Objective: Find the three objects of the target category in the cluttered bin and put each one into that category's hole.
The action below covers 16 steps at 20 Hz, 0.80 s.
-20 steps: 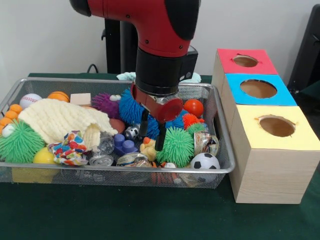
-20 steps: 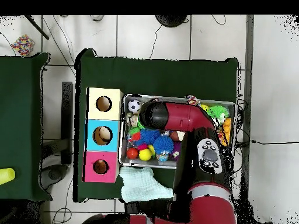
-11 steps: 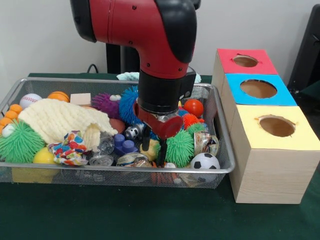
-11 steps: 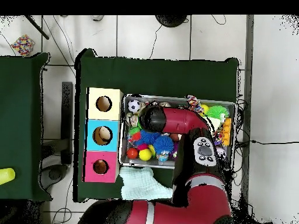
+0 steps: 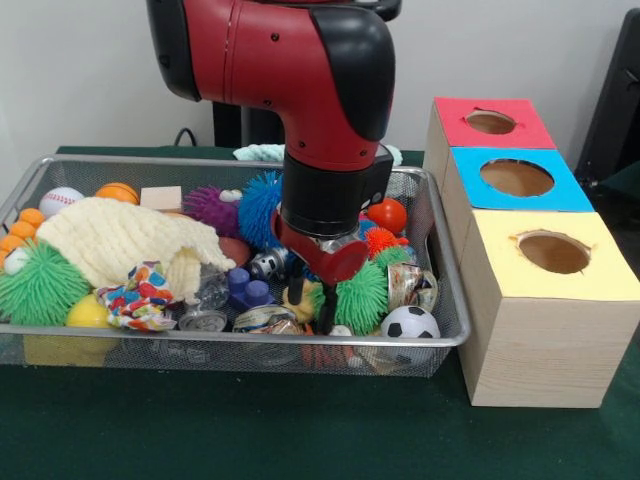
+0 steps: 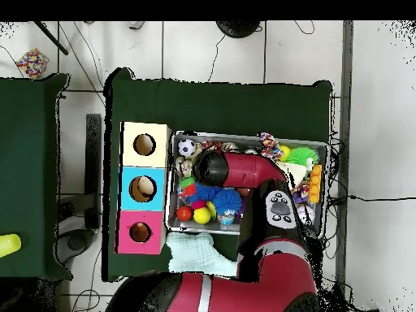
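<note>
Wire mesh bin [image 5: 440, 300] packed with toys; gripper [image 5: 311, 306] is down inside it, fingers apart around a yellow duck toy [image 5: 298, 298]. Green spiky ball [image 5: 360, 295] just beside on one side, purple block [image 5: 246, 290] on the other, soccer ball [image 5: 410, 322] near the front rim. Beside the bin, yellow box [image 5: 545, 300], blue box [image 5: 515, 180], red box [image 5: 488, 122], each with a top hole.
</note>
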{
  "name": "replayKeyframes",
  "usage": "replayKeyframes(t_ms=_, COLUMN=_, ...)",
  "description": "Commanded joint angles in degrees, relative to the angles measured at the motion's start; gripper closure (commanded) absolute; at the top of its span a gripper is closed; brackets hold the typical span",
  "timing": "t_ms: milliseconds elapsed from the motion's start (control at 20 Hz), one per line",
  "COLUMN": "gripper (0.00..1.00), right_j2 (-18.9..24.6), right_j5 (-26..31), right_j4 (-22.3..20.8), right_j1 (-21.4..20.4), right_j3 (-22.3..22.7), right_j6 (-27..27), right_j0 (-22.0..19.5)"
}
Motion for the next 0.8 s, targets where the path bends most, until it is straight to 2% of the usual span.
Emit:
replayKeyframes(t_ms=50, gripper=0.00, right_j2=-0.83, right_j5=4.11, right_j4=-4.58, right_j1=2.93, right_j3=0.23, right_j6=-3.48, right_j0=1.11)
replayKeyframes(t_ms=450, gripper=0.00, right_j2=-3.06, right_j5=6.38, right_j4=-5.68, right_j1=3.43, right_j3=-0.76, right_j6=-3.19, right_j0=2.62)
replayKeyframes(t_ms=800, gripper=0.00, right_j2=-4.93, right_j5=6.50, right_j4=-6.85, right_j1=5.77, right_j3=-3.01, right_j6=-2.97, right_j0=3.63)
